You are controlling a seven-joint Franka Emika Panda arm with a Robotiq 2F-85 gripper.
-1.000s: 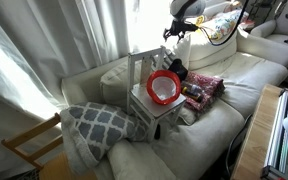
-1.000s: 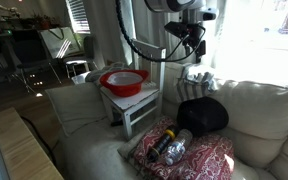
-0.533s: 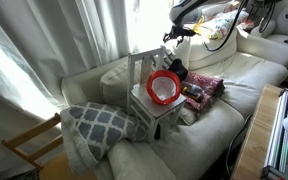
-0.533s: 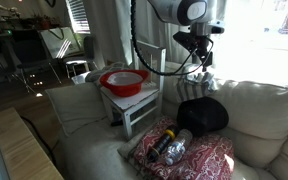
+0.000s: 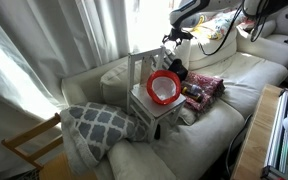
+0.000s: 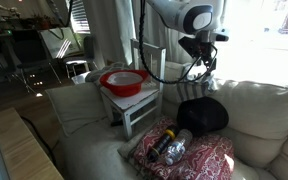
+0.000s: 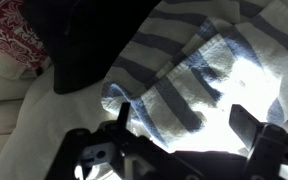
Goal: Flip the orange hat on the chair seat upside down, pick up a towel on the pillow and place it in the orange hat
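1. The hat part looks done to me. The hat [image 6: 124,82] sits on the chair [image 6: 136,115] seat with its opening facing up like a bowl, and both exterior views show it that way.
2. So I'd say we're on the towel grab now. The gripper [image 6: 201,66] hangs over the sofa back past the chair, well apart from the hat.
3. In the wrist view the striped towel [image 7: 199,75] is bunched up right underneath and fills most of the picture. A black thing [image 7: 89,40] lies against its edge, and a bit of red pillow [image 7: 9,25] shows in the corner. The towel is lying on the back of the cream sofa.
4. The fingers [image 7: 121,113] are spread wide with nothing between them. They look to be above the cloth, not on it yet.
5. My guess at the next move is to go straight down onto a raised fold and pinch a good bunch of cloth. It should keep off the black thing.
6. After that it needs to lift high, swing over to the chair and let go above the hat's opening. The towel is floppy, so a trailing end could snag on the chair back.
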